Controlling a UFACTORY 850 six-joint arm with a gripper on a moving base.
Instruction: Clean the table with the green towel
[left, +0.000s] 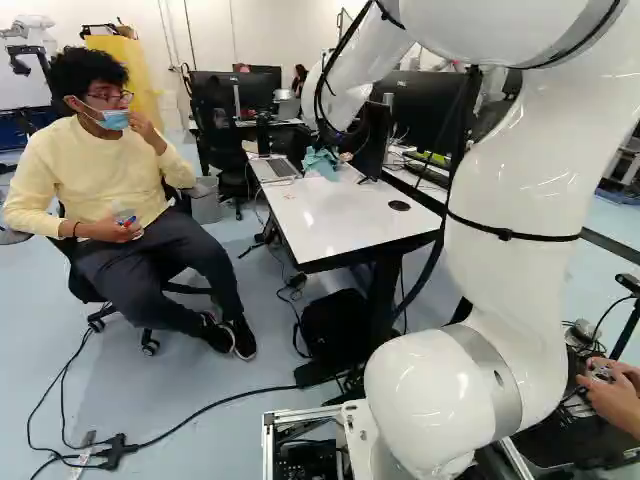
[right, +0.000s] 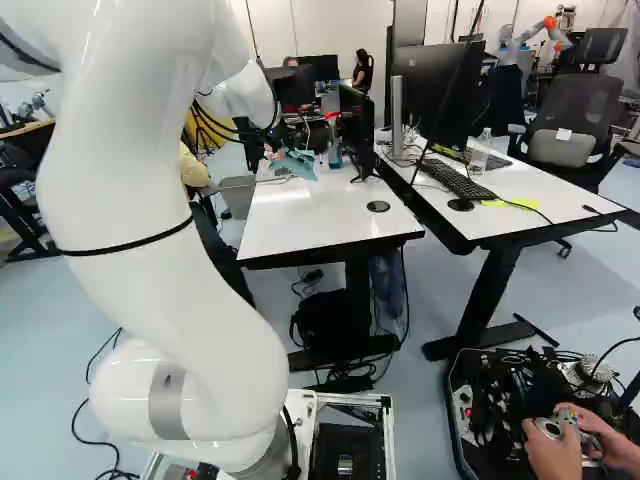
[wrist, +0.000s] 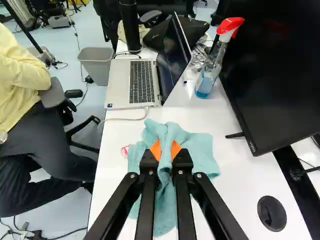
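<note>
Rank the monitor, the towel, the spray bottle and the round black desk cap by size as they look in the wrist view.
1. Monitor
2. Towel
3. Spray bottle
4. Desk cap

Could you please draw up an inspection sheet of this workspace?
Surface: white tabletop, small red mark beside the towel.
Job's things: green towel, bunched at the grip, its folds spreading out around it.
Clutter: open laptop, spray bottle with blue liquid, monitor.
Gripper: shut on the towel.
Cables: white cable from the laptop to the table's edge; black cables across the floor.
Surroundings: grey bin beside the table, black bag beneath.
</note>
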